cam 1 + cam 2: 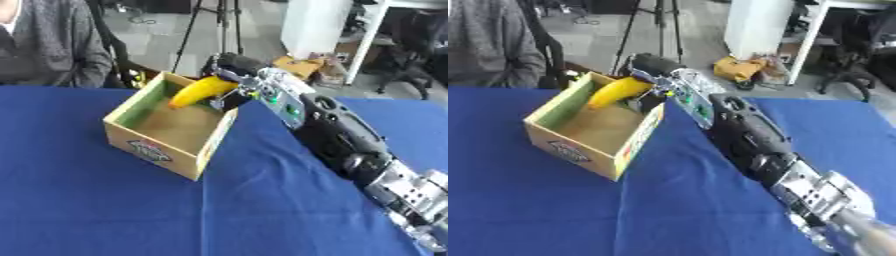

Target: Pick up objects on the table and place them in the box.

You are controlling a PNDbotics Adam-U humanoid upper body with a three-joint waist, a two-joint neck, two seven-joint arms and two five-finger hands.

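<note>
A yellow banana hangs tilted over the far right corner of an open wooden box, its lower tip pointing down into the box. My right hand is shut on the banana's upper end, and its arm stretches in from the lower right across the blue table. The inside of the box looks bare where it shows. My left hand appears in neither view.
A label marks the box's near wall. A person sits behind the table's far left edge. A tripod, a white cabinet and chairs stand on the floor beyond the table.
</note>
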